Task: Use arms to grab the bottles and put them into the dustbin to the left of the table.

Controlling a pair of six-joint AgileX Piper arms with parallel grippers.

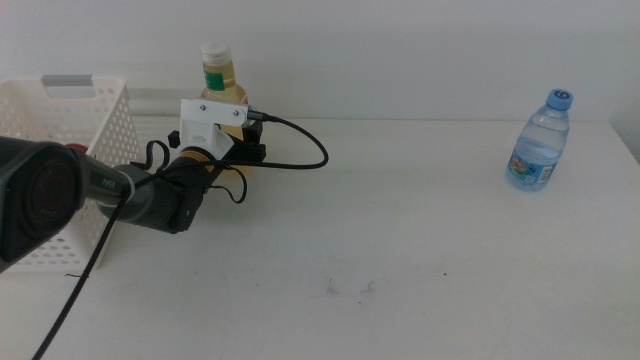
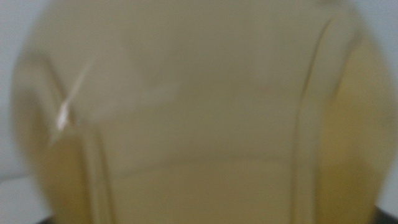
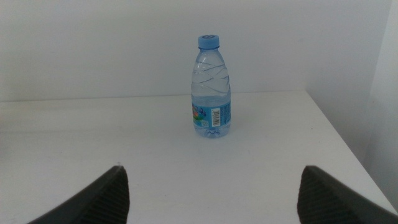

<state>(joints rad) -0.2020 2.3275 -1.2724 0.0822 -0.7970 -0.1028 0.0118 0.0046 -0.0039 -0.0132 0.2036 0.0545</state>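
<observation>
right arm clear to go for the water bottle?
Probably yes. The water bottle stands upright straight ahead of the right gripper, whose jaws are wide open, with only bare table between. The left gripper is busy at the yellow bottle.

The tabletop (image 1: 400, 260) is viewed from above and in front; the yellow-liquid bottle (image 2: 199, 112) is seen pressed close by the left wrist camera; the water bottle (image 3: 211, 87), shared with the middle view (image 1: 540, 140), is faced from farther off by the right.

I see the dustbin (image 1: 95, 130) at the table's (image 1: 400, 260) left, one bottle (image 1: 222, 80) beside it, the water bottle (image 1: 540, 140) far right.
</observation>
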